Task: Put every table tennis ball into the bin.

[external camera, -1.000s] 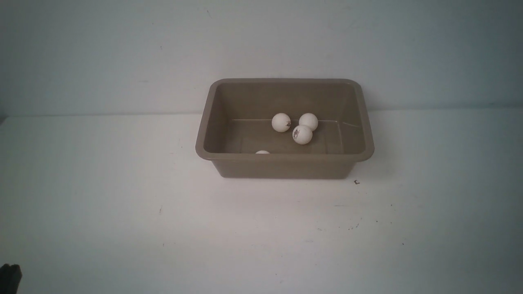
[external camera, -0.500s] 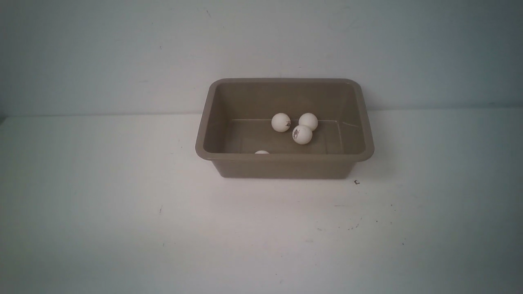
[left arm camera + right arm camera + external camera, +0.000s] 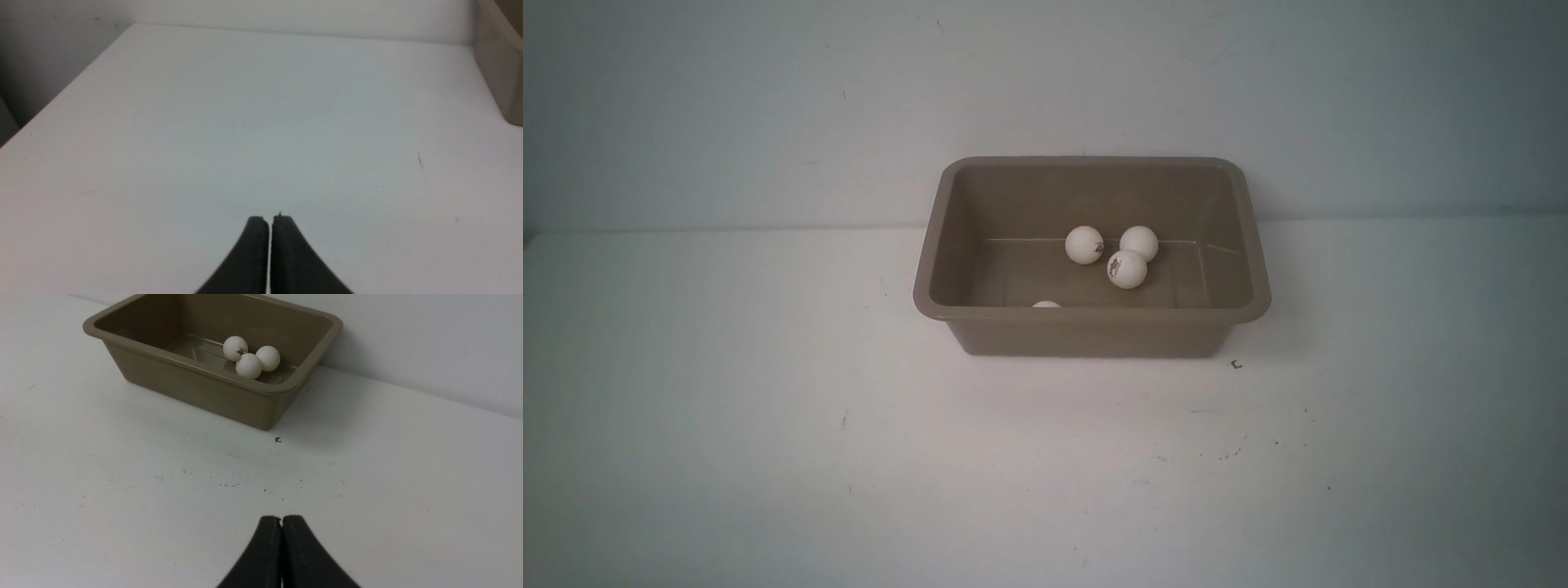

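So the table tennis balls (image 3: 1127, 269) are sitting in the bin (image 3: 1091, 331), which is toward the far side of the table (image 3: 768, 457): two bunched up touching near the middle, a third just left of them, a fourth peeking over the near wall. I can't spot a fifth anywhere. They look super light, hard-shelled and smooth, so they'd roll or squirt away; pinch across the widest part, gently. The left tool (image 3: 269, 220) and right tool (image 3: 282, 520) are both pinched closed, holding nothing.
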Tool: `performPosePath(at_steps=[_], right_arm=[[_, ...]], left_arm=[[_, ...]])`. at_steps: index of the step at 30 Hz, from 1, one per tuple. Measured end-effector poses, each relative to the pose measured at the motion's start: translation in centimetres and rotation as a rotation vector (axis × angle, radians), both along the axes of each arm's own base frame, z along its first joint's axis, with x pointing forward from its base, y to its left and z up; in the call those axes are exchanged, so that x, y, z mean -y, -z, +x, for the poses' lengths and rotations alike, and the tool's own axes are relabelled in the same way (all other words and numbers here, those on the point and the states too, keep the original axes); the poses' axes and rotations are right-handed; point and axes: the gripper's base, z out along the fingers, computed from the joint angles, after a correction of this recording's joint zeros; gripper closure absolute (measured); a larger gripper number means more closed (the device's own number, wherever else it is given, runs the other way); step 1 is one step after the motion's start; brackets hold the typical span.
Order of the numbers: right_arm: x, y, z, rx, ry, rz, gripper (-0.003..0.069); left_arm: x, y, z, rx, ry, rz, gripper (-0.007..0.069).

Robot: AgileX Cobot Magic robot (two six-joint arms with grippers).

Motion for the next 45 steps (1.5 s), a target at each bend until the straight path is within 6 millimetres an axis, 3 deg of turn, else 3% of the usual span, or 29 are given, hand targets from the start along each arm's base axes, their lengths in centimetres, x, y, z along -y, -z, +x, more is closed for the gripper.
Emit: performPosePath(at_steps=[23, 29, 32, 39, 45], right_arm=[[0.0, 0.0, 0.0, 0.005, 0.002, 0.000, 0.0675], [0.2, -0.5, 0.7, 0.199, 0.121, 0.130, 0.0675], [0.5, 1.0, 1.5, 0.269, 0.222, 0.164, 0.0675], [1.8, 7.7, 1.5, 0.186, 0.470, 0.281, 0.0675], [2.2, 8.5, 0.7, 0.240, 0.544, 0.318, 0.0675]], left_arm=[[0.0, 0.0, 0.0, 0.003, -0.006, -0.021, 0.0629], [0.0, 0.0, 0.0, 0.003, -0.006, -0.021, 0.0629], [0.0, 0.0, 0.0, 0.003, -0.006, -0.021, 0.0629], [0.0, 0.0, 0.0, 0.003, -0.006, -0.021, 0.0629], [0.0, 0.0, 0.0, 0.003, -0.006, -0.021, 0.0629]])
